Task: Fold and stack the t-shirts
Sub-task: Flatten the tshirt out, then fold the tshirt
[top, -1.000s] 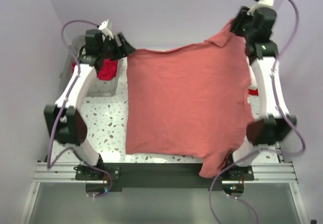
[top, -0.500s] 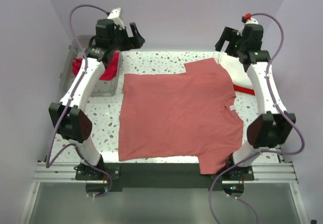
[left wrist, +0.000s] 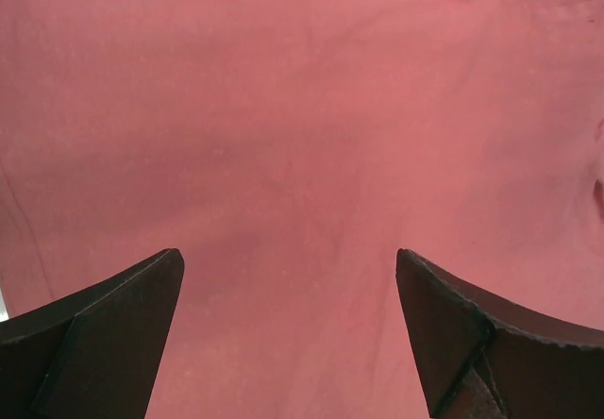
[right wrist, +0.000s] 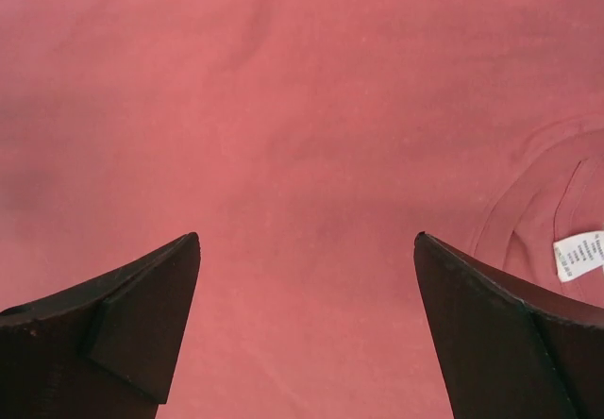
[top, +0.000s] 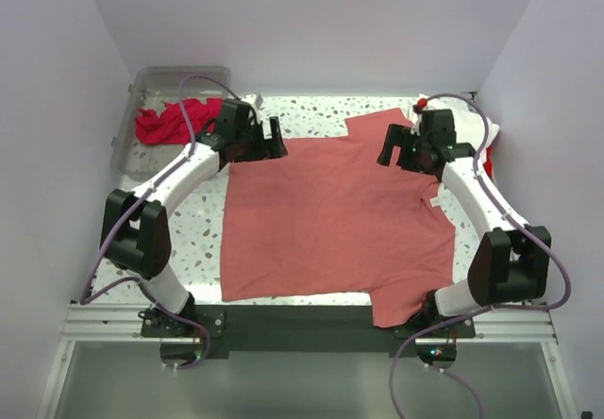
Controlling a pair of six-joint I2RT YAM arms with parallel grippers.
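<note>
Finds the coral-red t-shirt (top: 330,221) spread flat across the middle of the speckled table (top: 189,221), neck opening toward the right, hem toward the left; notes one sleeve lying flat at the far edge and the other hanging over the near edge onto the black rail (top: 283,320); records only light creasing.

Locates the left gripper (top: 272,142) over the far left corner of that shirt, jaws spread wide with nothing between them; confirms from the left wrist view two dark fingers (left wrist: 104,339) set well apart, with only coral cloth showing in the gap; cannot tell whether the tips touch the fabric.

Locates the right gripper (top: 391,147) over the far right part of the same shirt, near the far sleeve; finds its jaws likewise fully parted and holding nothing; sees in the right wrist view bare cloth between them, with the curved neckline seam and a small white label (right wrist: 578,255) off to the right.

Notes a clear plastic bin (top: 179,72) at the far left corner, holding a crumpled red t-shirt (top: 170,122); notes a white t-shirt (top: 461,108) lying folded at the far right corner behind the right arm, with a sliver of red cloth (top: 488,159) under it; cannot make out the full shape of either, both being largely hidden by the arm.
</note>
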